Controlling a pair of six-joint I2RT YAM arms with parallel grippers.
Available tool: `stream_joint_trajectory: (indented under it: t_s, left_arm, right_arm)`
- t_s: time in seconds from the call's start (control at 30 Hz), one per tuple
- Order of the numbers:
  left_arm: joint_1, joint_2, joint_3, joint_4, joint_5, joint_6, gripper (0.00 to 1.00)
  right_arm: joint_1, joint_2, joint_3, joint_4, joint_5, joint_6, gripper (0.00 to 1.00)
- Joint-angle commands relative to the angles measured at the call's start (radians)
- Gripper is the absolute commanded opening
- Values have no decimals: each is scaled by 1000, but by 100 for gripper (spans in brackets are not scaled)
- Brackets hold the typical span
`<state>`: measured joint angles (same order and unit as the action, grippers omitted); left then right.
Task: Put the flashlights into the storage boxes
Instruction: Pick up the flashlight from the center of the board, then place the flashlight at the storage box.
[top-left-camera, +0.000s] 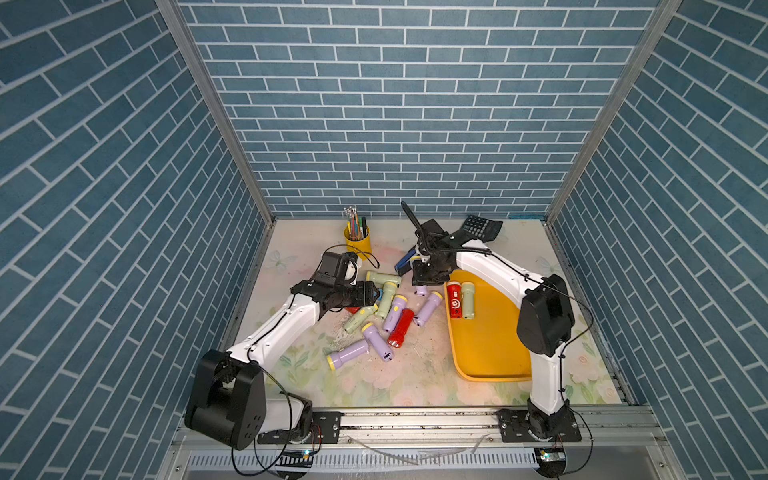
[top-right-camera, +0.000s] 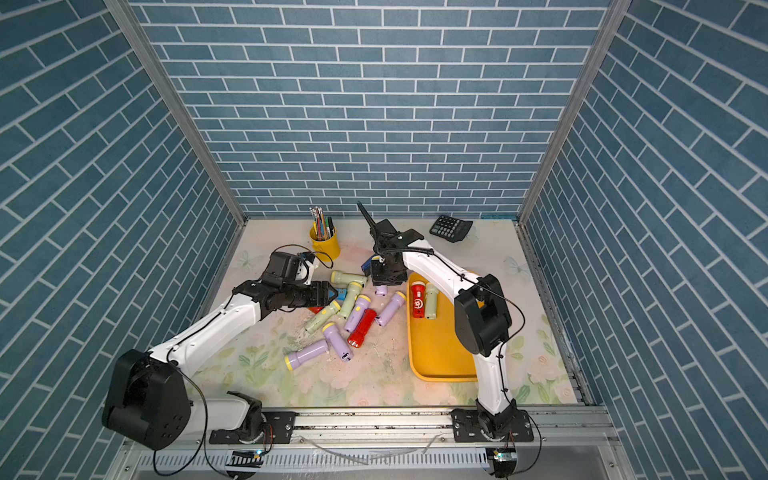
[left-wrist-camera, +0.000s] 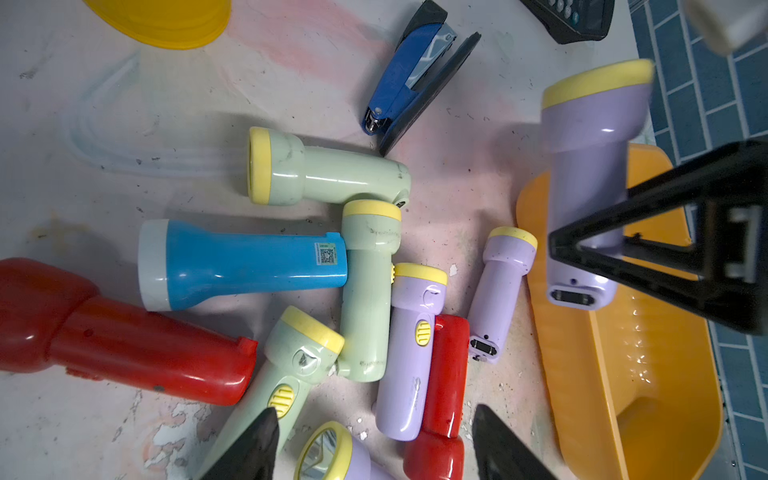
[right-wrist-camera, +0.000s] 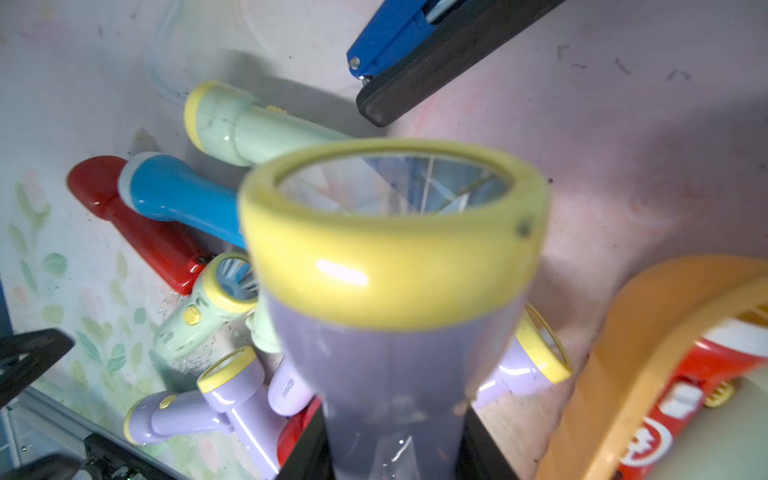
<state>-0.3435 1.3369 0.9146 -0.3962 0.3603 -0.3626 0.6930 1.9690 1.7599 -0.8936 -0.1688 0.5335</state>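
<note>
Blue-brick walls (top-left-camera: 415, 124) ring the floral surface (top-left-camera: 415, 374). Left arm (top-left-camera: 282, 328), jaws apart, hangs above some ten loose flashlights (top-left-camera: 399, 320). Right arm's (top-left-camera: 490, 270) jaws are clamped on a lilac flashlight (left-wrist-camera: 586, 187) at the far-left corner of the yellow tray (top-left-camera: 486, 353), which holds two more.

A lilac flashlight (right-wrist-camera: 395, 270), yellow-headed, hung clamped in the right end effector (right-wrist-camera: 395, 440) beside the yellow tray's (top-left-camera: 490, 345) far corner. A red flashlight (top-left-camera: 455, 300) and a pale green flashlight (top-left-camera: 468, 300) lay side by side inside the tray. The other flashlights (top-left-camera: 401, 328) lay heaped on the bench (top-left-camera: 415, 374) nearby.
</note>
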Motion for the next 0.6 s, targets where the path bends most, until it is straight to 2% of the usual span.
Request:
stream_joint_trajectory:
  t_s: [0.0,0.23,0.57]
  left_arm:
    - [-20,-12,35,-7,-6,0,74]
    - [-108,46,100,-3,-43,-2,74]
    - [-233,183,243,-2,-81,-2,74]
  right_arm:
    - [-26,-88,-86,16,11,39,39]
    - [-103,-253,-257,45,-9,40,39]
    - [-266,-449,-494,76,-79,4,39]
